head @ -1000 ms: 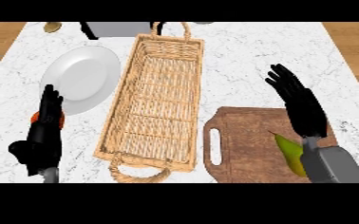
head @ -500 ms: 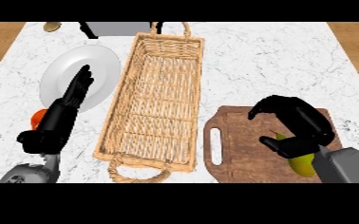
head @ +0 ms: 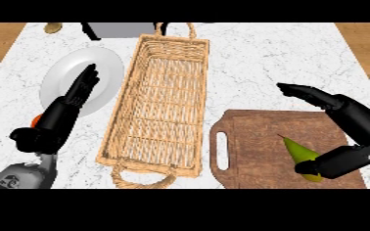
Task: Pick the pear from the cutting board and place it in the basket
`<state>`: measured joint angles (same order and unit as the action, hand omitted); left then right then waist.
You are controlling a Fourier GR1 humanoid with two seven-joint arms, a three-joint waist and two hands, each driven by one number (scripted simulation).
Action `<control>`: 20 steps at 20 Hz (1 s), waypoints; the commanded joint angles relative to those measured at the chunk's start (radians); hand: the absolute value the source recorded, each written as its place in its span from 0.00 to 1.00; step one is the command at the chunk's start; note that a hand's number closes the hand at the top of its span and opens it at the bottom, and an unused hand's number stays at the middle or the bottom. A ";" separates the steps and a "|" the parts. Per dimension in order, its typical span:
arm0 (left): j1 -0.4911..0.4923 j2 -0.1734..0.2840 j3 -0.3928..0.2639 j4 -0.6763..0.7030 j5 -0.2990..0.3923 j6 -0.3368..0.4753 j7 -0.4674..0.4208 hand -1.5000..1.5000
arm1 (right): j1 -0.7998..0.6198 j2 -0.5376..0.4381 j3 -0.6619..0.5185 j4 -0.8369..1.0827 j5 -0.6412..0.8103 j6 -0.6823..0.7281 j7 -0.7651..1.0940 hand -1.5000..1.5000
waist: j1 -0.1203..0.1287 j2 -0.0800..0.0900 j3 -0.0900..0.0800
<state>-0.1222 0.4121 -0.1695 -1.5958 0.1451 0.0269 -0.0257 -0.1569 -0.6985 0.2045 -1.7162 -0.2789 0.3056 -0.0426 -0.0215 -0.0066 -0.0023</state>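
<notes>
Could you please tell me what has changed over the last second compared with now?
The right hand came down from the counter above the board and curled over the pear, then opened, thumb against its lower end. The left hand swung up over the plate, fingers straight. The basket, board, plate and pear stayed put.

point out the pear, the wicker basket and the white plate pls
green pear (head: pixel 298 150): head view, on its upper tapered body, above the right hand.
long woven wicker basket (head: pixel 160 108): head view, on the middle of its woven floor.
round white plate (head: pixel 66 77): head view, on its bare upper-left surface.
</notes>
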 commanded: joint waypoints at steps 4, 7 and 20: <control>-0.056 -0.005 -0.002 0.015 -0.008 -0.012 0.026 0.50 | -0.172 -0.312 -0.100 -0.012 0.115 0.127 0.173 0.00 | 0.023 0.008 -0.001; -0.079 -0.029 -0.017 -0.001 -0.024 0.011 0.050 0.50 | -0.181 -0.425 -0.063 -0.020 0.077 0.325 0.184 0.00 | 0.021 0.007 0.000; -0.029 -0.037 0.043 0.032 -0.017 -0.088 -0.012 0.50 | -0.273 -0.432 -0.167 0.272 0.112 0.759 0.050 0.00 | 0.030 0.009 0.003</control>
<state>-0.1663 0.3783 -0.1489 -1.5816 0.1241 -0.0222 -0.0073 -0.4141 -1.1702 0.0728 -1.5243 -0.2578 0.9859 0.0571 0.0077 0.0014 -0.0005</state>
